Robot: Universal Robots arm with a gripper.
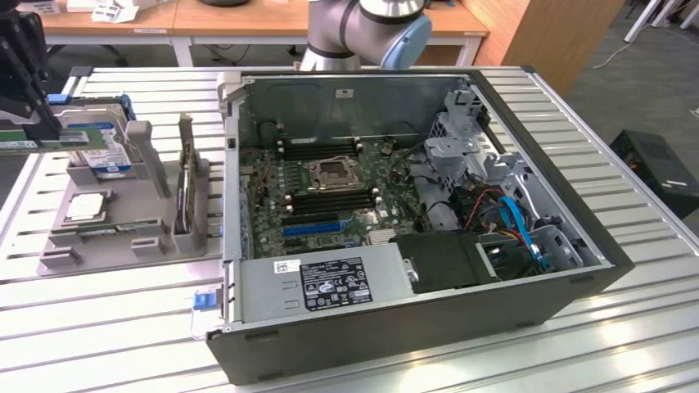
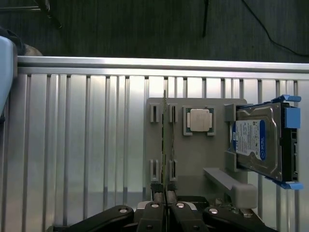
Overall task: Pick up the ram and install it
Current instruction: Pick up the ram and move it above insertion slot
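- We judge the ram (image 2: 165,145) light and stiff, but thin and fragile. It will not take bending, and its chips and contact edge should not be squeezed.
- The best hold, we reckon, is flat on its two broad faces near the middle. That is how the gripper (image 2: 165,195) has it, with the fingers drawn together and clamped on the stick's middle.
- Smooth board faces could slip or twist in so narrow a pinch.
- In the wrist view we see it edge-on: a thin greenish line running out from the fingers over the gray tray (image 2: 193,159).
- It lines up between the tray's small clips, just beside the square silver chip (image 2: 200,120). The hard drive (image 2: 256,140) is further off.
- In the exterior view the gripper sits at the exterior view's left, well apart from the open computer case (image 1: 415,205).
- Whether the stick is clear of the tray, we cannot tell.
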